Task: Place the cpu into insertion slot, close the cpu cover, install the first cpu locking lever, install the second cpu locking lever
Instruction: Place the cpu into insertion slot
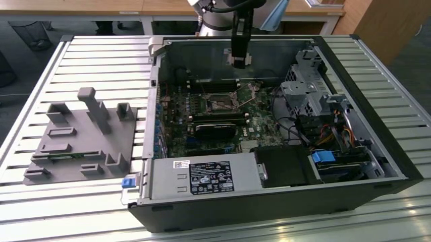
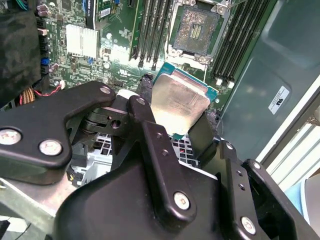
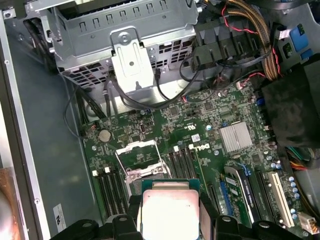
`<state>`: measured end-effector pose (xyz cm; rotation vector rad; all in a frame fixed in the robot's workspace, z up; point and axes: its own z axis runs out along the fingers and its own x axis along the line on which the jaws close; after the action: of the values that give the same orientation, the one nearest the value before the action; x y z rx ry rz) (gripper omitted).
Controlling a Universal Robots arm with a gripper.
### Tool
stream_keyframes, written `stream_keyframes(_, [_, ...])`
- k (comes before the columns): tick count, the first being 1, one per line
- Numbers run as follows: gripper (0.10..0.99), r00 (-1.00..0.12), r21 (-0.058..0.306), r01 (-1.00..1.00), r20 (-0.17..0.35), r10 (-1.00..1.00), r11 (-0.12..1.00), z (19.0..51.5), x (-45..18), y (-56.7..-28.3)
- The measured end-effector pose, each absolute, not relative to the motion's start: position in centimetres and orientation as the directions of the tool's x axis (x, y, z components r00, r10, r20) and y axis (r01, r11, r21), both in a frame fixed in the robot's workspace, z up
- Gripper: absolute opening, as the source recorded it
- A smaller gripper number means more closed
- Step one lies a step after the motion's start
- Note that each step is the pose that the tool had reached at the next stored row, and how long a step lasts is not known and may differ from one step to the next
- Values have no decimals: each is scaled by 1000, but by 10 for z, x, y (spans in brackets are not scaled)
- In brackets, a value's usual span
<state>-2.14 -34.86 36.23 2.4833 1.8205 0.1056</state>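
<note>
While the claw (image 2: 174, 114) clamps the cpu (image 2: 180, 100), its silvery top faces upward.

An open black computer case (image 1: 283, 214) lies on the slatted metal bench (image 1: 101, 55). At the exterior view's left, a grey moulded fixture (image 1: 81, 136) sits beside it. Inside, a labelled power supply (image 1: 202, 177) occupies the near side, and a metal drive cage (image 1: 310, 91) the right.
</note>
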Motion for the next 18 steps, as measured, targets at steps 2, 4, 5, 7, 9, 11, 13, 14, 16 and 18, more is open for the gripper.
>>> stream_keyframes(2, [541, 307, 89, 947, 19, 952, -307, 362, -21, -348])
stream_keyframes(4, [541, 312, 89, 946, 19, 950, -312, 360, -22, -348])
stream_keyframes(5, [541, 312, 89, 946, 19, 950, -313, 359, -22, -347])
stream_keyframes(7, [541, 312, 90, 946, 18, 950, -312, 355, -25, -346])
stream_keyframes(9, [541, 305, 90, 948, 19, 952, -305, 351, -27, -345])
stream_keyframes(11, [541, 279, 90, 956, 19, 960, -280, 348, -28, -345])
stream_keyframes(13, [541, 247, 90, 965, 19, 969, -248, 345, -28, -345])
stream_keyframes(14, [541, 230, 90, 969, 19, 973, -231, 344, -28, -345])
stream_keyframes(16, [541, 197, 90, 976, 18, 980, -198, 340, -29, -345])
stream_keyframes(18, [541, 164, 90, 982, 18, 986, -165, 337, -29, -345])
